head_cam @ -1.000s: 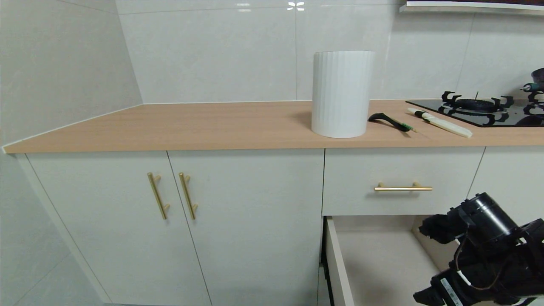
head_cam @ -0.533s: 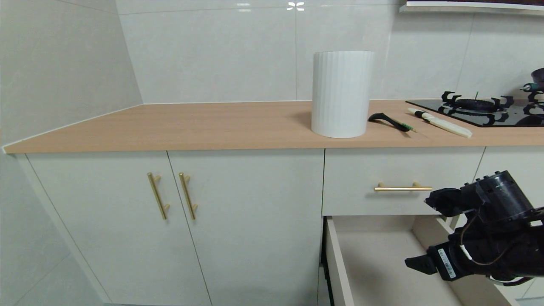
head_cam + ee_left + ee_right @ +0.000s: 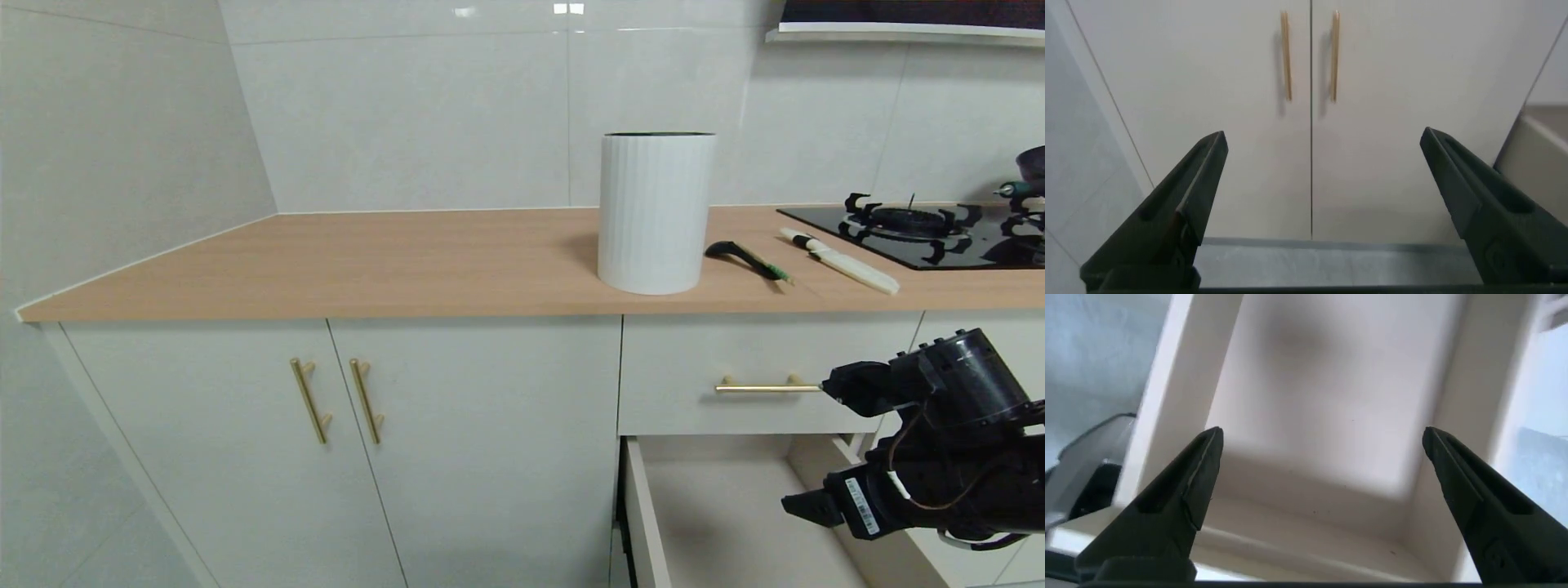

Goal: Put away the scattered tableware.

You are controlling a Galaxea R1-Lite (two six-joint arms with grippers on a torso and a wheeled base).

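Right pincer (image 3: 1321, 441) is held wide over the open drawer (image 3: 1323, 392), cut off in front. Left pincer (image 3: 1323, 139) is spread wide before cupboard doors (image 3: 1388, 122). Black utensil (image 3: 739, 255) cannot be identified.

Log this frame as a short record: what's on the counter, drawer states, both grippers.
Counter: white ribbed canister; black utensil and cream knife lie to its right, near the hob
Lower drawer: pulled open
Upper drawer: shut
Right gripper: jaws open, above the lower drawer
Left gripper: jaws open, facing the cabinet doors
Held: nothing
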